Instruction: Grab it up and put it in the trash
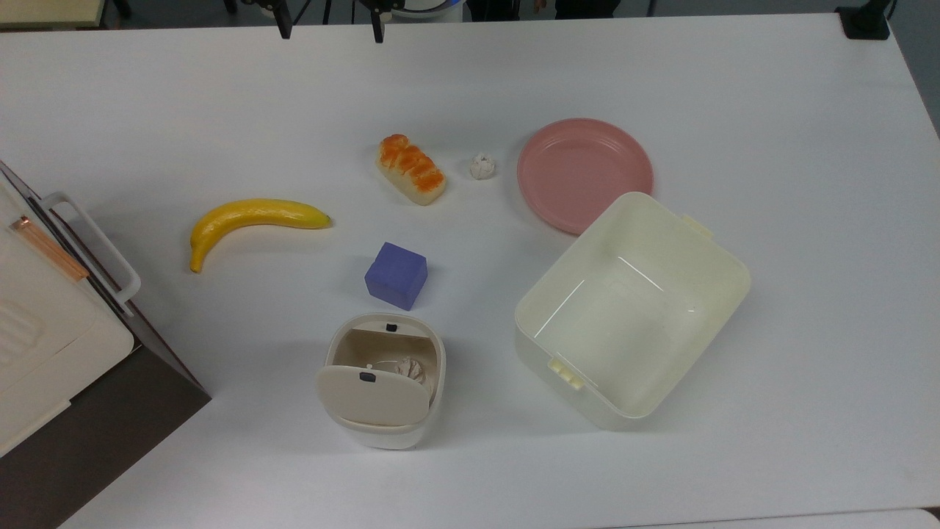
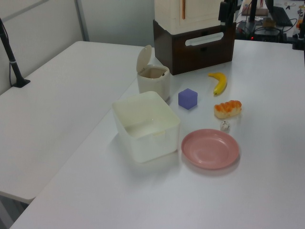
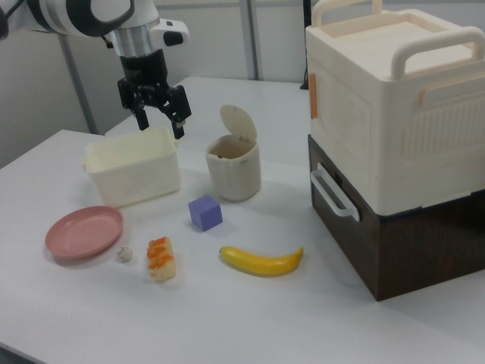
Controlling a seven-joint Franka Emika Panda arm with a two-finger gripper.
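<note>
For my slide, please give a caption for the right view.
Open hand hovers above the table; paper ball lies between plate and bread.

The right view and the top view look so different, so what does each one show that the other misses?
The right view shows the arm's gripper open, high above the table, and the handled cream box stacked on a brown cabinet. The top view looks straight down into the trash bin, where crumpled paper already lies, and into the bare cream tub. Both show the paper ball between the toy bread and pink plate.
</note>
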